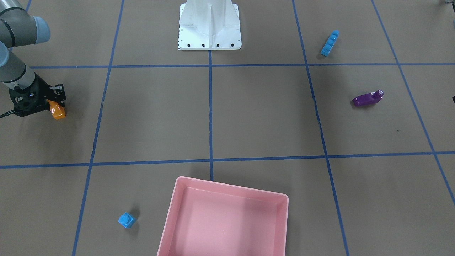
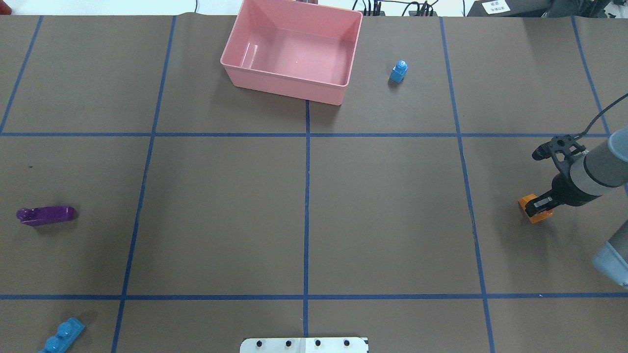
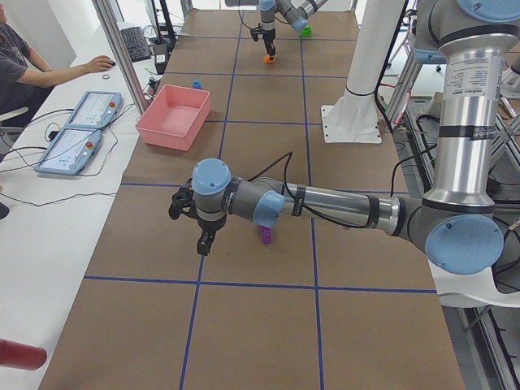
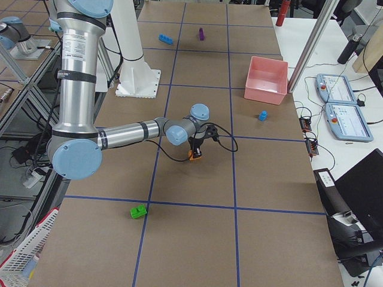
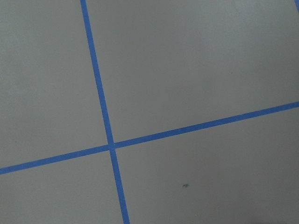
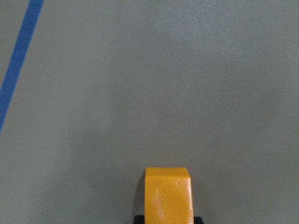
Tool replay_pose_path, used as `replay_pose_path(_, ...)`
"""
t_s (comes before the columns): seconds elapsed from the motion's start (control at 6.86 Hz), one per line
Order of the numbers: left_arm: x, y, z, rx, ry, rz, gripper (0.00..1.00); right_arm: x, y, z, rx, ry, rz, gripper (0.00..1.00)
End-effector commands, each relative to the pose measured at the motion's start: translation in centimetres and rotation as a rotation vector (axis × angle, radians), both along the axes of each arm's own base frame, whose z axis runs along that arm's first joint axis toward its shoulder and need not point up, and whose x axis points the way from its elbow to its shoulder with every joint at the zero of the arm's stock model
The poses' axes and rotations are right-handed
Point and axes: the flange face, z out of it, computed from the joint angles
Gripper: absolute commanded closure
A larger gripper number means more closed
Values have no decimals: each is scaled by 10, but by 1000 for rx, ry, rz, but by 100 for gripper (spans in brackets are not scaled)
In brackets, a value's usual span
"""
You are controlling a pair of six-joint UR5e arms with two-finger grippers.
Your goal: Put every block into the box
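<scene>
Carrying orange block to box – notes on the transfer

Right gripper (image 2: 535, 208) was closed down to block width on the orange block (image 6: 167, 193), gripped at its sides, out on the robot's right side of the table (image 2: 392, 220). Couldn't tell whether the block was clear of the surface.

Box (image 2: 287, 89) sat at the far edge, near the centre line, well apart from the gripper, with nothing in it. Small blue cube (image 2: 398, 72) stood just right of the box, roughly on the direct path.

My read of the step:
- Needed a lift above the box wall before any sideways travel.
- Path should have passed over or near-side of the blue cube, not through it.
- Release belonged over the box middle, low, so the block wouldn't bounce out.

Left gripper (image 3: 203, 238) hung over bare table beside the purple block (image 2: 45, 214); the side view didn't show whether it was open. Long blue bar (image 2: 61, 336) and green block (image 4: 139, 211) lay untouched.
</scene>
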Motion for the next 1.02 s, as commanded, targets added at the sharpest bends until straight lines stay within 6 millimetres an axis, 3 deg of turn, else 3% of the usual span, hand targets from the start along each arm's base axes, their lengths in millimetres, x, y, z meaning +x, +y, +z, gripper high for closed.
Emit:
replay_pose_path(0.0, 0, 0, -1, 1, 0, 0, 0, 10, -5, -12, 1, -32, 10, 100)
replay_pose_path(0.29, 12, -1, -14, 33, 0, 30, 0, 39, -16, -45, -19, -130, 39, 100)
replay_pose_path(0.44, 48, 8, -28, 90, -11, 126, 0, 40, -20, -60, -2, -154, 43, 100)
replay_pose_path(0.73, 61, 55, -22, 324, -50, 387, 0, 50, -55, -103, 5, -195, 92, 100)
replay_pose_path(0.87, 71, 75, -7, 416, -60, 511, 0, 52, -72, -123, -7, -194, 114, 100)
